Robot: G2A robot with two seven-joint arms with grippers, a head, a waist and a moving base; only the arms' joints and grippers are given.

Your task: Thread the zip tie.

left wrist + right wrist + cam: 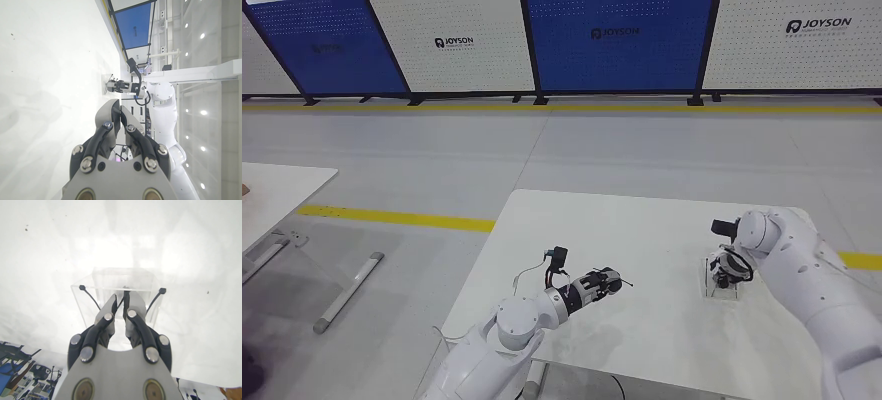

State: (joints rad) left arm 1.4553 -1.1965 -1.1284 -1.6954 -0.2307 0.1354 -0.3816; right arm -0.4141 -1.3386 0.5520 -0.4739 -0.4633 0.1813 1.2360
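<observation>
A clear acrylic stand [121, 279] on the white table [642, 230] carries upright black zip ties, with heads at two of its corners [81, 287] [162, 291]. A third zip tie [125, 290] rises at the middle of the stand's near edge. My right gripper [121, 299] stands narrowly open around this middle tie, its strap running between the fingers. The top view shows the right gripper [726, 270] over the stand [708, 280] near the table's right edge. My left gripper [610, 281] is near the table's front, shut on a thin black zip tie [627, 284] that sticks out past its tips [120, 108].
The left wrist view shows the right gripper [112, 86] at the stand [105, 83] far across the bare table top. A second white table [272, 195] stands off to the left, and blue and white panels [617, 45] close the room behind.
</observation>
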